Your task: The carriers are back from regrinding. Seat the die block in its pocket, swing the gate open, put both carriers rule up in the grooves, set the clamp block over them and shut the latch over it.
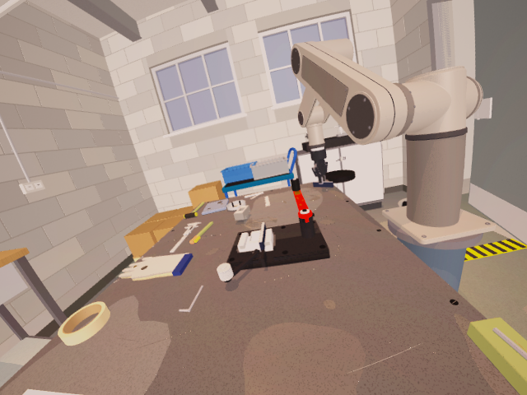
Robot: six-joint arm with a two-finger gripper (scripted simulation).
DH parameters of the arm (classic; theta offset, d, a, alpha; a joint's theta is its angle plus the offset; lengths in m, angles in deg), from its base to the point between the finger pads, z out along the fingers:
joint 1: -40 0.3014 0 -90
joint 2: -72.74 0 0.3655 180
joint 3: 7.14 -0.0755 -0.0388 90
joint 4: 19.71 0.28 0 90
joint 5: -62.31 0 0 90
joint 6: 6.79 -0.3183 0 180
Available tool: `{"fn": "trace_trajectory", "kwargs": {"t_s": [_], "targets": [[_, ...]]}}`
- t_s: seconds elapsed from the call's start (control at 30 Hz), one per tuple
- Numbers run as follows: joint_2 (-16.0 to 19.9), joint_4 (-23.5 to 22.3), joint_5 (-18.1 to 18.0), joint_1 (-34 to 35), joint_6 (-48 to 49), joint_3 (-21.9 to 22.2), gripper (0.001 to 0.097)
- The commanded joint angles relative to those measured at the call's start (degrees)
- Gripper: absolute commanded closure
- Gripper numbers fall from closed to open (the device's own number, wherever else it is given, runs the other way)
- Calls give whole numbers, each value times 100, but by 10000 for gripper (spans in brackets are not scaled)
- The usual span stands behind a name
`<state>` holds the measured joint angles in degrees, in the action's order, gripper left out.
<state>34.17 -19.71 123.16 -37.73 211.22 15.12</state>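
Note:
In the middle of the bench lies the black fixture plate point(281, 248), with the white die block point(250, 242) on it and a blue-edged carrier point(267, 239) standing in a groove of the block. The red latch arm point(302, 207) rises from its post at the plate's far right corner, and a white-knobbed gate handle point(224, 272) sticks out at the plate's near left. At the far right end of the bench, a dark blue piece point(323, 184) lies flat under my gripper point(320, 178), which stands partly open and holds nothing. A small white block point(241, 212) sits behind the plate.
Behind the bench a blue cart point(257, 173) carries a blue and a grey bin. Cardboard boxes point(159, 229) stand along the left edge, with calipers point(185, 236), a pencil, a white glove point(155, 266) and a tape roll point(84, 322). A black disc point(340, 175) lies right of the gripper.

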Motion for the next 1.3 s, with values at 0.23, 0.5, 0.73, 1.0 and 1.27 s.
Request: {"fn": "trace_trajectory", "kwargs": {"t_s": [0.23, 0.5, 0.73, 1.0, 1.27], "targets": [[-1, 0, -11, 0, 1, 5, 691], [1, 0, -12, -1, 1, 5, 786], [3, 0, -13, 0, 1, 3, 901], [-106, 1, 135, 0, 1, 45, 901], [-532, 0, 813, -1, 1, 306, 901]]}}
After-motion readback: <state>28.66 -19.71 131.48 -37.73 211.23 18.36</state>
